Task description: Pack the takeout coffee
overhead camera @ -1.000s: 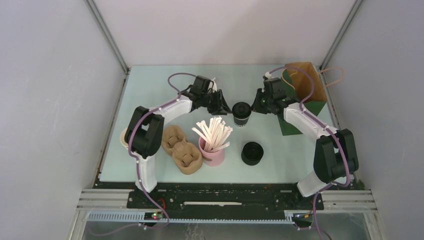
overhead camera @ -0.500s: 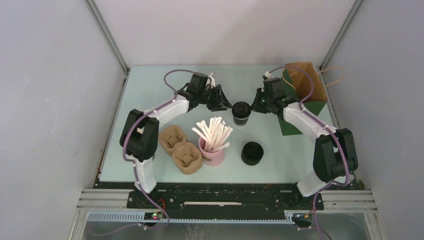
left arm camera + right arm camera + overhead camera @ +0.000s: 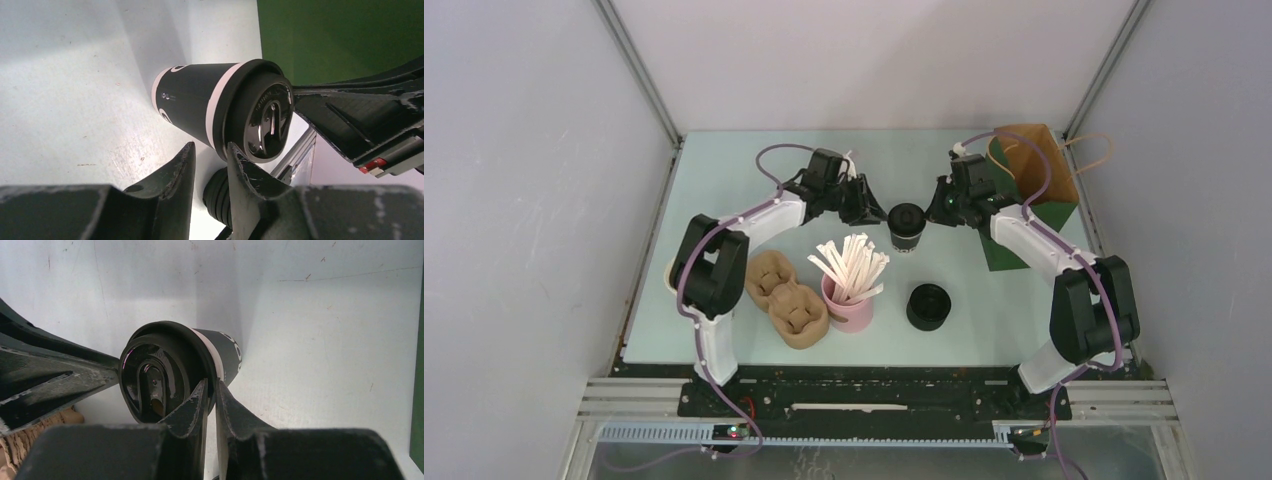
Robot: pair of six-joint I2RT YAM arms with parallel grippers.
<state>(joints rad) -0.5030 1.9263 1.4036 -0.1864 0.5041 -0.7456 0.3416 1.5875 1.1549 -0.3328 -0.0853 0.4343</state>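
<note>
From above, one small black paper cup with a round black plastic lid (image 3: 907,227) stands upright on the pale table (image 3: 724,170), its long axis vertical. It sits between the left gripper (image 3: 871,208) and the right gripper (image 3: 935,210), both close. Also there: one brown paper bag (image 3: 1031,160) behind the right arm, one pink holder of white sticks (image 3: 850,308), one squat black stack of lids (image 3: 927,306) and one brown pulp carrier (image 3: 786,295). In the left wrist view the jaws stand partly apart and empty, the cup just ahead. In the right wrist view the jaws are nearly together at the lid's rim; whether they pinch it I cannot tell.

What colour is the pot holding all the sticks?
The pot is pink; the top view shows it best.
</note>
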